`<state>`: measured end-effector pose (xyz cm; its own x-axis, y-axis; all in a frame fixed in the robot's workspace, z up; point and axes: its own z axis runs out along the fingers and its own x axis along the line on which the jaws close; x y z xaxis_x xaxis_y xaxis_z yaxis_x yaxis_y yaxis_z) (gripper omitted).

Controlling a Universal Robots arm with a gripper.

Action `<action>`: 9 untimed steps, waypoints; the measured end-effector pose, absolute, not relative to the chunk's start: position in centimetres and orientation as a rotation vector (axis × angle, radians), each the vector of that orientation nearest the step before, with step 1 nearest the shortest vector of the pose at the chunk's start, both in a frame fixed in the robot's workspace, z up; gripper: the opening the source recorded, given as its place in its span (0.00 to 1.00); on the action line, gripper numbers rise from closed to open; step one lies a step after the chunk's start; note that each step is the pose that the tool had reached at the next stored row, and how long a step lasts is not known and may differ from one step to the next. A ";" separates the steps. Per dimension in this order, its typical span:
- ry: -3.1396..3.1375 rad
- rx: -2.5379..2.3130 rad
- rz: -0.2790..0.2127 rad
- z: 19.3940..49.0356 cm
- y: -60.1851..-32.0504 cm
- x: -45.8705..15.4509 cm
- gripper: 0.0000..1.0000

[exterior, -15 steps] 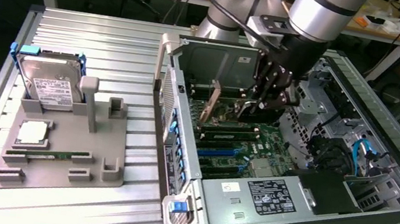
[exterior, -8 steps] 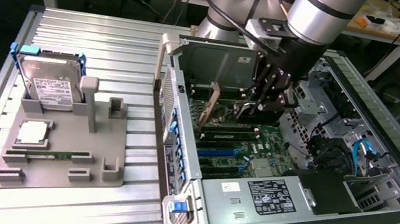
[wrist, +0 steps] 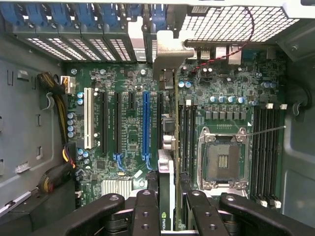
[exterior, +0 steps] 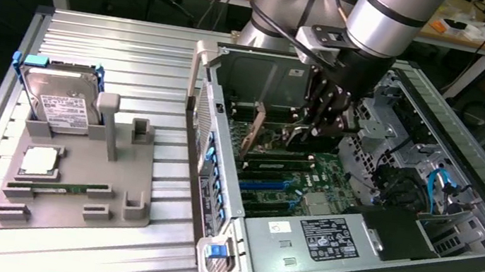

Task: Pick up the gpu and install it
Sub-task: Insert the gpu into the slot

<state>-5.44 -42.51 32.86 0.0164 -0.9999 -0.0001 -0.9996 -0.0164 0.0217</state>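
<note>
Exterior view: the arm is reaching down into the open computer case (exterior: pixel 460 209), which is lying on its side on the ribbed table (exterior: pixel 121 48). The gripper (exterior: pixel 325 126) is sitting low over the motherboard (exterior: pixel 289 178), fingers clamping the gpu (exterior: pixel 257 125), which is standing on edge, probably so its connector edge is facing the slots. On the exterior view's left, the grey fixture tray (exterior: pixel 73 191) is carrying the hard drive (exterior: pixel 62 100) with blue rails, a processor (exterior: pixel 37 161) and a memory stick (exterior: pixel 59 188).

Wrist view: looking straight along the card. The gripper (wrist: pixel 170 209) is pinching the gpu (wrist: pixel 170 132) edge-on, its silvery bracket (wrist: pixel 170 54) pointing at the case's rear slot openings. The card is sitting just beside the blue slot (wrist: pixel 145 123), over a black slot between it and the CPU socket (wrist: pixel 222 160); seated or not, can't tell.
</note>
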 end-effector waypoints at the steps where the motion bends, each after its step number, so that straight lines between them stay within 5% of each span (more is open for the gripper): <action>1: -2.192 2.228 -0.024 32.8 -42.5 -5.4 0.27; 9: -2.192 2.228 -0.024 32.8 -42.5 -5.4 0.27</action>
